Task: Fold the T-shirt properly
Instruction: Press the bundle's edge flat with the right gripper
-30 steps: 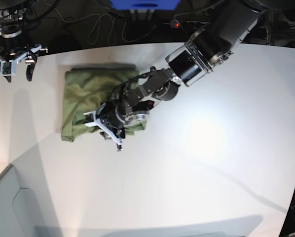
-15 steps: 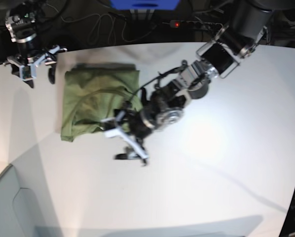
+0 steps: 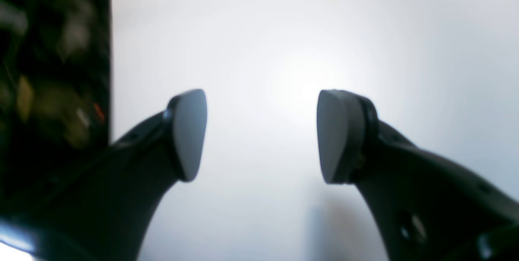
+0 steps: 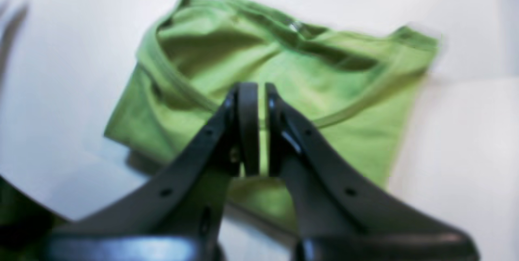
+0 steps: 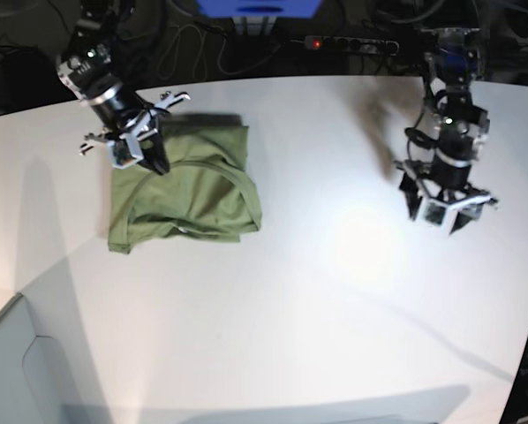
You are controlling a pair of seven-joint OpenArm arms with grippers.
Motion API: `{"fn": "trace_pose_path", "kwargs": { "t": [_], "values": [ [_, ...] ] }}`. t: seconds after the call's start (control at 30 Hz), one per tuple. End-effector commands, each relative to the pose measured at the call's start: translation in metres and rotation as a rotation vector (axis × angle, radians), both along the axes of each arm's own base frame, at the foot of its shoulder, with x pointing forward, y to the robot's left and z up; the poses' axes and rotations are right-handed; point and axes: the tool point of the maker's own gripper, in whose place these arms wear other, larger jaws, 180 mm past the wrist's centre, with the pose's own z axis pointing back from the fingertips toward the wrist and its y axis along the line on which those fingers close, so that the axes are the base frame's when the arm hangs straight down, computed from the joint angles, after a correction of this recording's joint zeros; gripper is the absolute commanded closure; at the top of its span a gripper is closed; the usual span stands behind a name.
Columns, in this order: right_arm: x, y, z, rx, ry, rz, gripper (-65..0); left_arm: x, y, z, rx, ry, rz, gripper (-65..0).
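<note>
Two arms stand over the white table (image 5: pixel 273 344), well apart from each other. The T-shirt (image 5: pixel 186 193) lies folded into a compact rectangle on the table's far left portion, with wrinkles and a curved seam visible on its top layer. The right gripper (image 5: pixel 151 152) is positioned above the shirt's upper left edge; its jaws are together, with nothing visible between them. The left gripper (image 5: pixel 436 215) hangs above bare table on the opposite side, jaws spread wide apart and empty.
</note>
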Motion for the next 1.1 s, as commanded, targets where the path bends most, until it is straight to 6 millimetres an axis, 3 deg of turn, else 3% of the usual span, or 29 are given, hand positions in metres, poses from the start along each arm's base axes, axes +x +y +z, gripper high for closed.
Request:
{"fn": "trace_pose_path", "kwargs": {
  "t": [0.0,0.13,0.33,0.4,0.47,0.6,0.73,0.87,1.07],
  "values": [
    [0.002,-0.004,0.001,0.001,-0.016,0.017,0.0,-0.003,0.013,0.013,-0.013,-0.046,0.031,-40.6],
    [-0.005,-0.017,-0.024,-0.019,0.051,0.034,0.0,-0.041,0.047,0.003,-0.118,-0.023,0.154,-40.6],
    [-0.021,-0.032,-0.046,-0.045,0.127,0.04,0.0,-0.076,0.073,0.001,-0.211,-0.018,0.252,-40.6],
    [-0.022,-0.035,-0.043,-0.049,0.121,0.037,0.0,-0.084,0.08,0.002,-0.225,-0.021,0.277,-40.6],
    [-0.023,-0.039,-0.025,-0.081,0.08,0.033,0.0,-0.092,0.087,0.002,-0.231,-0.02,0.298,-40.6],
    [-0.015,-0.006,0.021,-0.081,-0.046,0.095,0.0,-0.107,0.094,0.0,-0.25,-0.008,0.328,-40.6],
    [-0.007,0.034,0.032,-0.018,-0.089,0.171,0.0,-0.123,0.091,-0.009,-0.296,0.013,0.361,-40.6],
    [0.001,0.063,0.012,0.062,-0.05,0.225,0.0,-0.14,0.095,-0.016,-0.313,0.02,0.417,-40.6],
    [-0.014,0.068,-0.044,0.142,0.099,0.214,0.0,-0.164,0.101,-0.022,-0.324,0.031,0.491,-40.6]
  ]
}}
